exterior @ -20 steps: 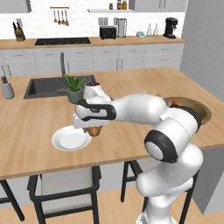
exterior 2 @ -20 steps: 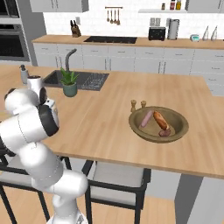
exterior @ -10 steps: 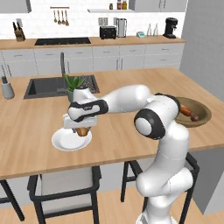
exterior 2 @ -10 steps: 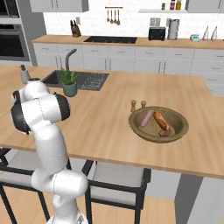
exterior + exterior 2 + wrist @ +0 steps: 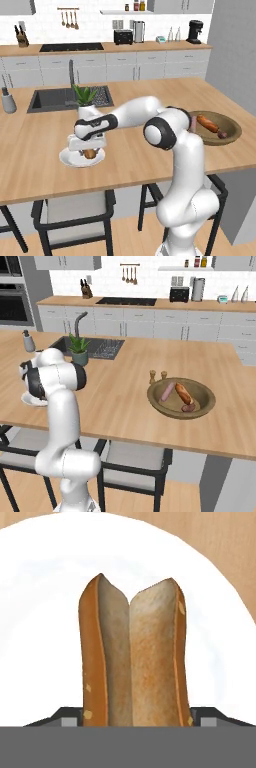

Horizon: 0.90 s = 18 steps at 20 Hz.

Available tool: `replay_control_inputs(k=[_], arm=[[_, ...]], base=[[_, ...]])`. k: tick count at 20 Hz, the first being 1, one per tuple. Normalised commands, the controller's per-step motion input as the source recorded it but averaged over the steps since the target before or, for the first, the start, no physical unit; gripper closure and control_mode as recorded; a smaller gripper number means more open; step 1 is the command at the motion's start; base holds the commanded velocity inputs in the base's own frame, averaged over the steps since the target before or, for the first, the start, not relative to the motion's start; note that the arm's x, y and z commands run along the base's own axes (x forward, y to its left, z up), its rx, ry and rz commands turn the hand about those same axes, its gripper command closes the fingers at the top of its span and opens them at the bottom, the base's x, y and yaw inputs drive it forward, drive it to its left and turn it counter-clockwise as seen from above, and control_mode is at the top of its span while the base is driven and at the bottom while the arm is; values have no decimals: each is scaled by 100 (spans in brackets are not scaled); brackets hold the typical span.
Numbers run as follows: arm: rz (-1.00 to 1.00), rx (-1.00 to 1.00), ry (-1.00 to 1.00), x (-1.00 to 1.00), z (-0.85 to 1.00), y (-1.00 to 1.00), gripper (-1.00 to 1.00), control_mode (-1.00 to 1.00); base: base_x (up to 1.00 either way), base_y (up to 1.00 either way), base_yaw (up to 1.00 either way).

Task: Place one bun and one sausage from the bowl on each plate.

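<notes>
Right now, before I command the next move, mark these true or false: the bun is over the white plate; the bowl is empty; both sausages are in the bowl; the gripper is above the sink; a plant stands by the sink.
1. The bun is over the white plate. True: it sits between the gripper fingers, right above the plate.
2. The bowl is empty. False: it holds sausages.
3. Both sausages are in the bowl. True: the reddish sausage and the pink sausage lie there.
4. The gripper is above the sink. False: it is over the plate on the wooden counter.
5. A plant stands by the sink. True.
</notes>
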Motion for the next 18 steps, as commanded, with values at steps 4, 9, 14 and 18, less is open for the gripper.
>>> replay_control_inputs(k=[4, 9, 14, 18], arm=[[0, 0, 0, -19, -5, -5, 100, -100], [0, 0, 0, -32, -1, -25, 100, -100], [-1, 0, 0, -39, -8, -5, 100, -100], [0, 0, 0, -5, -9, 0, -100, -100]], base=[[0, 0, 0], [0, 0, 0], [0, 0, 0], [0, 0, 0]])
